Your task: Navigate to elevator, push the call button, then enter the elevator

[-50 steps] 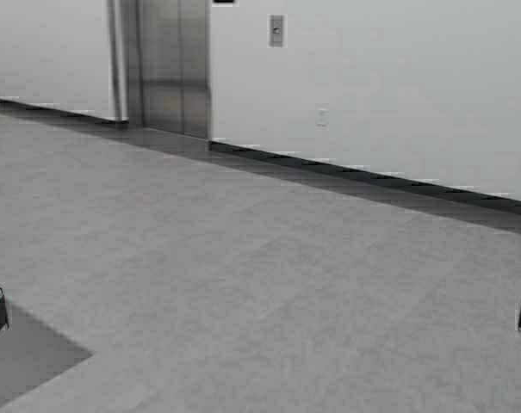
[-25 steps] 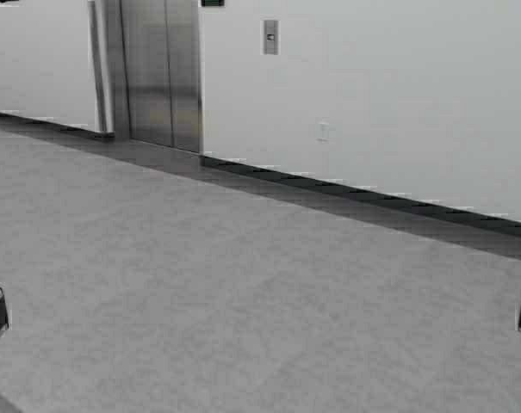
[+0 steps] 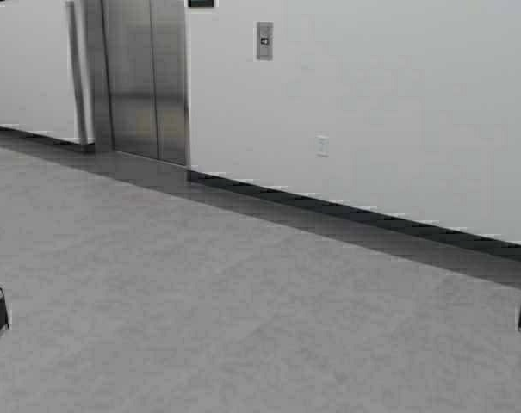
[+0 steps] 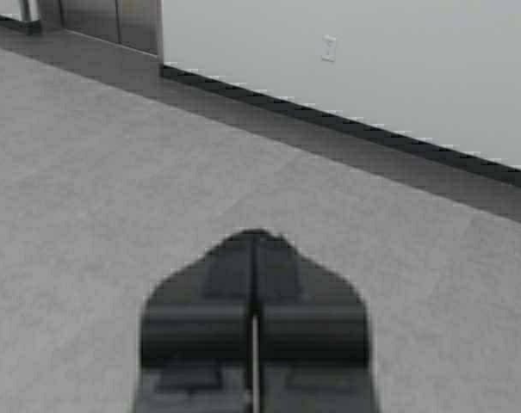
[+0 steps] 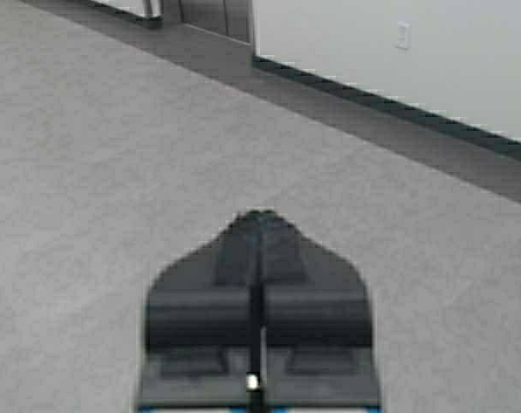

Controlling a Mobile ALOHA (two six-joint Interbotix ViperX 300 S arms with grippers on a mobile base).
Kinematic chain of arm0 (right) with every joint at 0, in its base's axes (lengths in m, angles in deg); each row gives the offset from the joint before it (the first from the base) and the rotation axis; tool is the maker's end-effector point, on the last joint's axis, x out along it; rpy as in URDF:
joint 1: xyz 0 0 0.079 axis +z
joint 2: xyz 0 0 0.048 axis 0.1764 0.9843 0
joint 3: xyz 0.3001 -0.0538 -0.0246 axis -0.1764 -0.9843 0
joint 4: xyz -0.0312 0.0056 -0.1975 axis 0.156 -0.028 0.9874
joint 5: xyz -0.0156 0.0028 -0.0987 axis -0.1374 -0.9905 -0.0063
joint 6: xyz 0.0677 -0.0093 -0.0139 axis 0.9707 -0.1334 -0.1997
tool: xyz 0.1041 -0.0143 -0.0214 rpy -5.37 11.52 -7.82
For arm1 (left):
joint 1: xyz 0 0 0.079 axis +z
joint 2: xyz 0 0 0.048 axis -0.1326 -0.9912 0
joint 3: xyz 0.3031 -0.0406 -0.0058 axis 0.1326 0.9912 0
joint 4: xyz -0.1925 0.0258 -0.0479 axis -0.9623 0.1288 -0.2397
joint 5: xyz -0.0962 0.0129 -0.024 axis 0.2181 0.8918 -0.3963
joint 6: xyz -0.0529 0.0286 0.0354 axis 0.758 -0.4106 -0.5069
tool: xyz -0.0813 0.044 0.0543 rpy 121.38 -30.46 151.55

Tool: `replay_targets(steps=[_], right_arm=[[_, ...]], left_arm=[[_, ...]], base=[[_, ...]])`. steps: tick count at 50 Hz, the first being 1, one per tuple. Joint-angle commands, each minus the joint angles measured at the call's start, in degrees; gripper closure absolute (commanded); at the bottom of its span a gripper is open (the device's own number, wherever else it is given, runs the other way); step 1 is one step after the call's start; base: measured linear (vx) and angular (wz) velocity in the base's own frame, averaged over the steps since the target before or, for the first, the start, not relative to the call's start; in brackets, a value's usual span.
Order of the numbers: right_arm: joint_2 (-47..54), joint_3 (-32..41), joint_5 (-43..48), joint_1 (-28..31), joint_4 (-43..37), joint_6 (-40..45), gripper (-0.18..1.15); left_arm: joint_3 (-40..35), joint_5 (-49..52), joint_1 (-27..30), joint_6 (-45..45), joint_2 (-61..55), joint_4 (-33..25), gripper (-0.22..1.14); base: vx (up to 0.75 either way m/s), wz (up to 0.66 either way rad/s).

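At upper left of the high view, the elevator [image 3: 144, 77] is shown with its 2 brushed-steel doors closed along a dark centre seam; its top is cut off by the frame edge. A dark sign [image 3: 201, 3] above the door frame is only partly seen, and its content cannot be read. On the white wall [image 3: 398, 103] just right of the doors, the call button [image 3: 264, 40] is mounted; lower and further right, a white outlet plate [image 3: 322, 145] is fixed. A dark baseboard [image 3: 363, 213] is run along the wall's foot. Grey floor [image 3: 243, 301] is spread between robot and wall, with no object lying on it. Only the arms' edges are caught at the high view's margins. In the wrist views, the left gripper [image 4: 254, 249] and right gripper [image 5: 258, 228] are each seen closed, gripping nothing, held over the floor.
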State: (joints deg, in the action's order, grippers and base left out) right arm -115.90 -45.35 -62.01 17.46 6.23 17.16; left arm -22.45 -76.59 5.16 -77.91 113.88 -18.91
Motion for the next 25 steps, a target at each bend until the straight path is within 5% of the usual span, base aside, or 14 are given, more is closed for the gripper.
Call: replay_targets(steps=[1, 25], right_arm=[[-0.97, 1.05, 0.18, 0.09, 0.09, 0.26, 0.92], [-3.6, 0.35, 0.18, 0.09, 0.09, -0.09, 0.92]], left_arm=[[-1.05, -0.44, 0.0, 0.09, -0.44, 0.0, 0.89], [-1.41, -0.53, 0.0, 0.0, -1.67, 0.09, 0.89]], base=[[0.79, -0.03], [0.78, 0.08]])
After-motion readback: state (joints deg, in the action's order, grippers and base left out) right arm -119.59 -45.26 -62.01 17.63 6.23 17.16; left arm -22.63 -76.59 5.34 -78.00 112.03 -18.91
